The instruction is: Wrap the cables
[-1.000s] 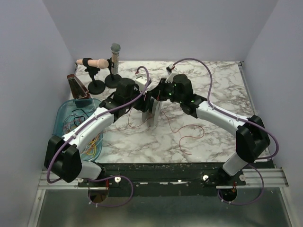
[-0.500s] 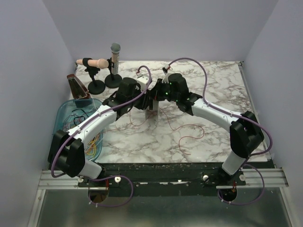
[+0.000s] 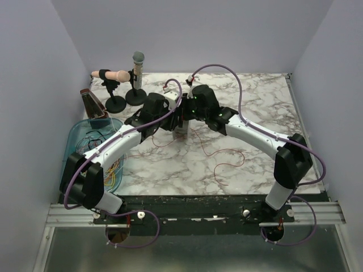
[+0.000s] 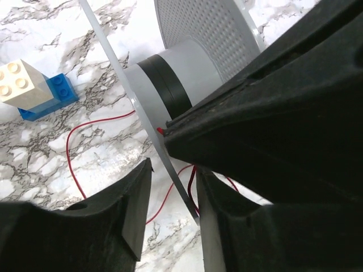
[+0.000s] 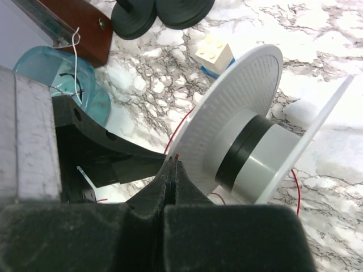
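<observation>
A pale grey spool (image 3: 180,127) with a black band stands on its flange rims at mid-table. It shows in the left wrist view (image 4: 187,62) and the right wrist view (image 5: 249,147). A thin dark red cable (image 3: 227,152) trails from the spool over the marble to the right, and under the spool in the left wrist view (image 4: 71,153). My left gripper (image 4: 173,170) is open, with the edge of one flange between its fingers. My right gripper (image 5: 173,161) is shut on the cable's red end, right beside the perforated flange. Both grippers meet at the spool: left (image 3: 169,117), right (image 3: 185,113).
A blue bin (image 3: 78,131) of several coloured cables sits at the left (image 5: 57,65). Behind it are a brown metronome (image 3: 91,105) and two microphone stands (image 3: 135,76). A white-and-blue toy brick (image 4: 25,88) lies behind the spool (image 5: 215,54).
My right arm has moved only slightly, keeping the pinched cable end beside the spool. The spool and left gripper have shifted slightly back and left.
</observation>
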Tool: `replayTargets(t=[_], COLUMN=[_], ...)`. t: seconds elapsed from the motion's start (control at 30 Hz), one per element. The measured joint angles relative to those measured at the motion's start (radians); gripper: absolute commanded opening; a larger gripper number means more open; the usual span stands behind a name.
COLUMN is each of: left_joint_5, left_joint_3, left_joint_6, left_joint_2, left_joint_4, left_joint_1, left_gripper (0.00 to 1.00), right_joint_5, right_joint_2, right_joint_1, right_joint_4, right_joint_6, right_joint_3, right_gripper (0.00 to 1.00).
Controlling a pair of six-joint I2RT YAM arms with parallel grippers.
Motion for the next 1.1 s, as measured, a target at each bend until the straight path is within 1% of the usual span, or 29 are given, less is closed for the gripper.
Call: replayTargets(t=[0.07, 0.13, 0.17, 0.23, 0.3, 0.33, 0.47, 0.57, 0.73, 0.77, 0.83, 0.87, 0.93, 1.1], left_joint_5=[-0.003, -0.005, -0.006, -0.007, -0.009, -0.011, -0.023, -0.024, -0.023, -0.023, -0.023, -0.022, -0.027, -0.022], left_joint_3=[0.005, 0.016, 0.023, 0.029, 0.03, 0.031, 0.031, 0.031, 0.031, 0.031, 0.031, 0.031, 0.031, 0.033], left_joint_6=[0.002, 0.004, 0.006, 0.008, 0.008, 0.009, 0.017, 0.022, 0.023, 0.023, 0.023, 0.013, 0.011, 0.008], left_joint_2=[0.003, 0.013, 0.021, 0.034, 0.047, 0.048, 0.048, 0.049, 0.051, 0.051, 0.051, 0.051, 0.053, 0.052], left_joint_4=[0.0, 0.003, 0.006, 0.008, 0.019, 0.026, 0.035, 0.04, 0.045, 0.045, 0.046, 0.047, 0.043, 0.034], left_joint_1=[0.0, 0.002, 0.002, 0.002, 0.002, 0.002, 0.002, 0.004, 0.006, 0.006, 0.006, 0.007, 0.012, 0.017], left_gripper=[0.53, 0.53, 0.5, 0.38, 0.29, 0.26, 0.15, 0.0, 0.0, 0.0, 0.0, 0.0, 0.0, 0.0], right_joint_5=[0.017, 0.03, 0.035, 0.04, 0.04, 0.041, 0.042, 0.041, 0.041, 0.042, 0.048, 0.055, 0.065, 0.084], right_joint_2=[0.012, 0.026, 0.034, 0.048, 0.056, 0.057, 0.057, 0.057, 0.057, 0.057, 0.057, 0.057, 0.043, -0.012], right_joint_1=[0.006, 0.006, 0.006, 0.005, 0.005, 0.005, 0.005, 0.005, 0.005, 0.005, 0.005, 0.005, 0.004, 0.004], right_joint_4=[-0.011, -0.02, -0.023, -0.033, -0.04, -0.041, -0.043, -0.042, -0.04, -0.04, -0.04, -0.037, -0.022, -0.016], right_joint_6=[-0.006, -0.011, -0.012, -0.014, -0.011, -0.01, -0.014, -0.01, 0.003, 0.005, 0.01, 0.023, 0.015, -0.03], right_joint_3=[0.022, 0.034, 0.037, 0.04, 0.045, 0.048, 0.051, 0.052, 0.053, 0.053, 0.053, 0.053, 0.055, 0.033], right_gripper=[0.01, 0.01, 0.01, 0.01, 0.01, 0.01, 0.01, 0.01, 0.01, 0.09, 0.38, 0.45, 0.54, 0.68])
